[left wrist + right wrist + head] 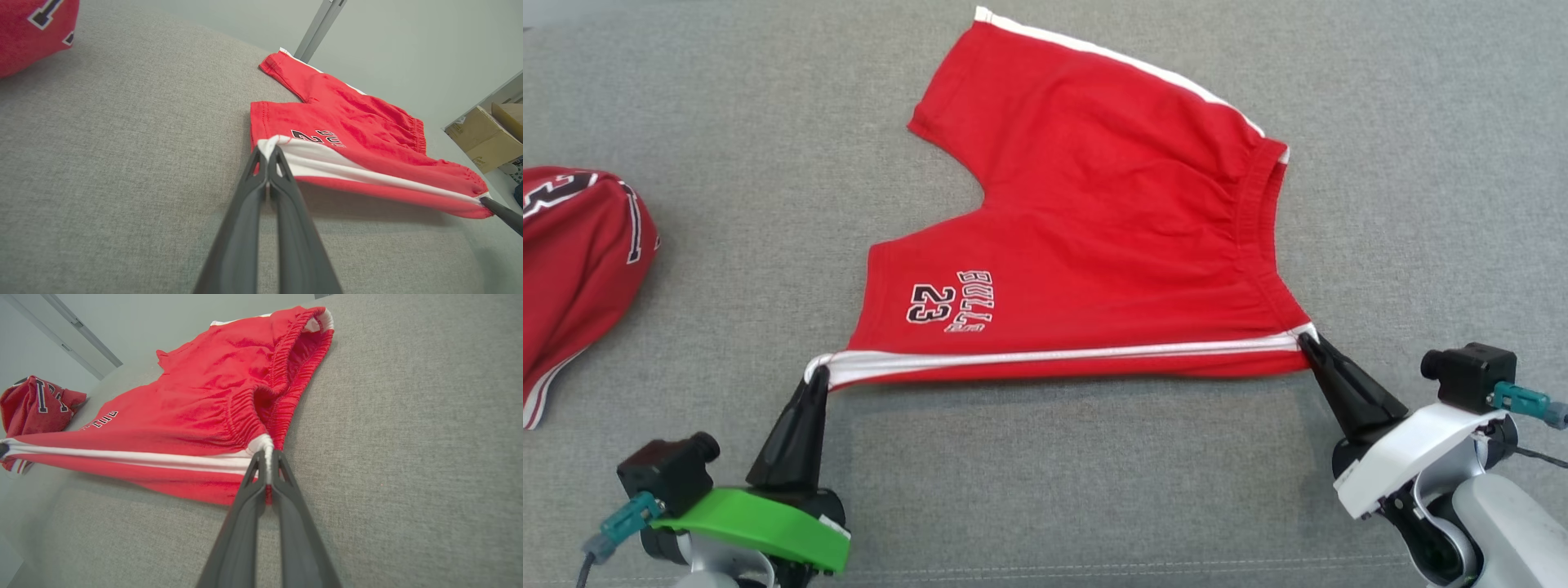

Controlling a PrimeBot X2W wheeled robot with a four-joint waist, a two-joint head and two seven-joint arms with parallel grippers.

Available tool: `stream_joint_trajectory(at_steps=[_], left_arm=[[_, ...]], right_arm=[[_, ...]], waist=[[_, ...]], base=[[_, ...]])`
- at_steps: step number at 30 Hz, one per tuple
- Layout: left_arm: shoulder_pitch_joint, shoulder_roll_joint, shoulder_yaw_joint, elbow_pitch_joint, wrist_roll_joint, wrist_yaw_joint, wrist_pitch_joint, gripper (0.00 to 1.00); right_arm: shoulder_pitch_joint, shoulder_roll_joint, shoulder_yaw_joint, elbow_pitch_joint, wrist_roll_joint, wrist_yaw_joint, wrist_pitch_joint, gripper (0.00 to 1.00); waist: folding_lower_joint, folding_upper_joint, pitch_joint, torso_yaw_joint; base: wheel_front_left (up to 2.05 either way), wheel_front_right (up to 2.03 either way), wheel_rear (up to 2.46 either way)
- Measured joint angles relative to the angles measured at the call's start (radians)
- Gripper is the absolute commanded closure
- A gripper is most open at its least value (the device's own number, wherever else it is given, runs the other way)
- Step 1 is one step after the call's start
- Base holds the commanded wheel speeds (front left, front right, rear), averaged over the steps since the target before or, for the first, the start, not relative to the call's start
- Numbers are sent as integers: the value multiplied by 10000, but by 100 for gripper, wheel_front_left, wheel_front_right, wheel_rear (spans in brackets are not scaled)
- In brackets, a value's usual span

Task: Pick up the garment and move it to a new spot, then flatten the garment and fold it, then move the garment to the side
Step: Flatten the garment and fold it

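Two dark grippers rise from the bottom of the head view: the left gripper (817, 377) at 7 o'clock and the right gripper (1307, 341) at 4 o'clock. Each has its fingers pressed together, pinching one end of the white-striped near edge of the red shorts (1094, 204). The left holds the leg-hem corner and the right holds the waistband corner.

That edge is stretched taut between them and raised slightly, with a shadow beneath it. The rest of the shorts lies spread at the centre of the grey surface (727, 106), waistband toward 3 o'clock, legs toward 10 o'clock, a "23" print facing up.

Flattening still seems to be the step in hand, with the fold yet to come. The next move probably calls for both grippers to lay the edge down together, level and evenly tensioned, and let go, so that the cloth lies flat without bunching.

A second red garment, a jersey (572, 261), lies at 9 o'clock, well apart from the shorts. Nothing lies in the way, though the jersey takes up room on that side.
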Motion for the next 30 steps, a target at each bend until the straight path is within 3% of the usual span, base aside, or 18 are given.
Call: stream_joint_trajectory(at_steps=[12, 14, 15, 21, 22, 23, 24, 25, 28, 29, 30], left_arm=[[138, -259, -326, 1576, 98, -453, -205, 100], [90, -278, -314, 1733, 98, -510, -215, 100], [45, -284, -311, 1816, 98, -516, -215, 100], [-362, -357, -320, 2347, 111, -614, -219, 100], [-413, -393, -343, 2477, 111, -652, -219, 100], [-431, -426, -360, 2550, 111, -681, -219, 95], [-452, -460, -389, 2652, 111, -685, -221, 87], [-462, -485, -416, 2780, 109, -685, -255, 68], [-463, -514, -420, 3072, 109, -686, -291, 44], [-464, -520, -422, 3143, 109, -688, -291, 24], [-466, -531, -416, 3208, 98, -694, -293, 11]], right_arm=[[339, -270, 1152, 525, -1465, -2, -102, 100], [335, -207, 1258, 577, -1553, -2, -100, 90], [330, -165, 1289, 608, -1588, -4, -102, 90], [304, -73, 1421, 943, -1822, -21, -107, 51], [303, -35, 1438, 1007, -1860, -54, -151, 24], [303, 2, 1459, 1049, -1873, -77, -167, 0], [303, 38, 1480, 1089, -1887, -88, -176, 0], [302, 86, 1492, 1151, -1904, -88, -176, 0], [301, 159, 1517, 1266, -1946, -115, -180, 0], [301, 171, 1519, 1312, -1946, -115, -184, 0], [298, 176, 1530, 1356, -1948, -117, -188, 0]], waist=[[0, 0, -544, 329], [0, 0, -593, 348], [0, 0, -601, 350], [0, 0, -657, 345], [0, 0, -687, 348], [0, 0, -718, 351], [0, 0, -744, 354], [0, 0, -770, 355], [0, 0, -825, 348], [0, 0, -835, 343], [0, 0, -847, 337]], base=[[0, 0, 0], [0, 0, 0], [0, 0, 0], [0, 0, 0], [0, 0, 0], [0, 0, 0], [0, 0, 0], [0, 0, 0], [0, 0, 0], [0, 0, 0], [0, 0, 0]])
